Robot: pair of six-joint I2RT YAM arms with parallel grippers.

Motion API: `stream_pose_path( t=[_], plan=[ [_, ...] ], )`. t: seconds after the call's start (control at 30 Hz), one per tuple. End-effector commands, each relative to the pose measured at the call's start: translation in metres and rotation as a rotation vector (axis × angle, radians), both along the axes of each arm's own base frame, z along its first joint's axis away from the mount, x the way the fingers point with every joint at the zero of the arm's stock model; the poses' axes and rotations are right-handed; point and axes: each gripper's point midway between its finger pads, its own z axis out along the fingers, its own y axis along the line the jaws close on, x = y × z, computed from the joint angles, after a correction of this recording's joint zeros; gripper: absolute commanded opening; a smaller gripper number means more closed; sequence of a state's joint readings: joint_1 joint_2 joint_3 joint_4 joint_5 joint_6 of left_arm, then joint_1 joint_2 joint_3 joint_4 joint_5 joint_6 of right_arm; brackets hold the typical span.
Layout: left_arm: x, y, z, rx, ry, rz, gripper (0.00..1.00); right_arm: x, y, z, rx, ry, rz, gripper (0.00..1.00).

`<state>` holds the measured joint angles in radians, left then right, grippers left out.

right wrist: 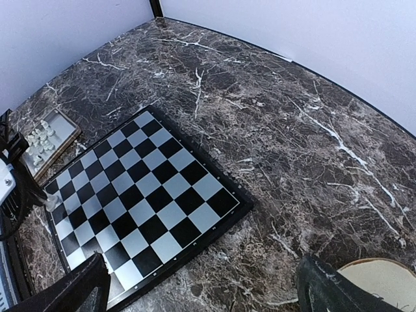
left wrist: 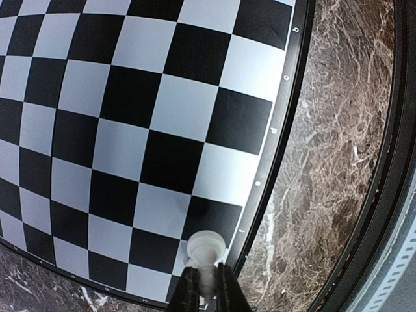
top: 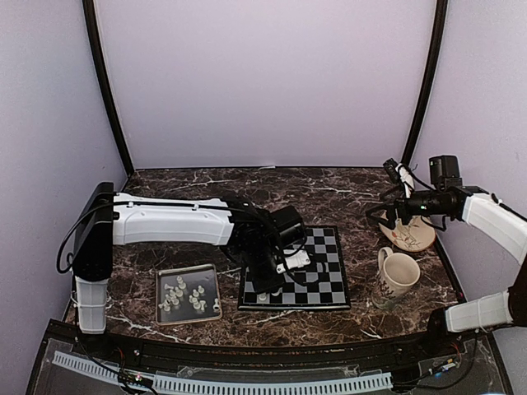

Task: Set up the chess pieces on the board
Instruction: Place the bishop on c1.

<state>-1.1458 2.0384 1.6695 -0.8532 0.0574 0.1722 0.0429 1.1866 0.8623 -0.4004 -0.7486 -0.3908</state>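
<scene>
Now: one piece held over the board's near edge

The left gripper [left wrist: 207,279] is clamped on a single chess piece [left wrist: 207,249]. Its fingers [left wrist: 192,292] pinch the narrow stem, so the rounded end stands clear past the tips, and this grip should let the piece be set down without being knocked over. Directly under the gripper lies the board [left wrist: 130,130], at its edge row beside the lettered border, where a rank would begin. Whether the piece already touches a square I cannot tell.

The other chess pieces [top: 185,296] wait in a tray [top: 160,284] on the counter [top: 329,193], just to the left of this gripper, which probably keeps each trip short.

The right gripper [right wrist: 201,276] has its jaws wide apart and holds nothing. It hangs well to the right of the board, past a mug [top: 397,276], seemingly parked out of the way.
</scene>
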Motion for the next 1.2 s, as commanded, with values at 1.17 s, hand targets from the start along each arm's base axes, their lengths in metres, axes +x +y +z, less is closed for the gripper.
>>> stream_pose_path(
  t=[1.17],
  plan=[
    [-0.002, -0.008, -0.020, 0.052, -0.031, -0.017, 0.13, -0.006, 0.003, -0.005, -0.003, -0.030, 0.043, 0.98]
  ],
)
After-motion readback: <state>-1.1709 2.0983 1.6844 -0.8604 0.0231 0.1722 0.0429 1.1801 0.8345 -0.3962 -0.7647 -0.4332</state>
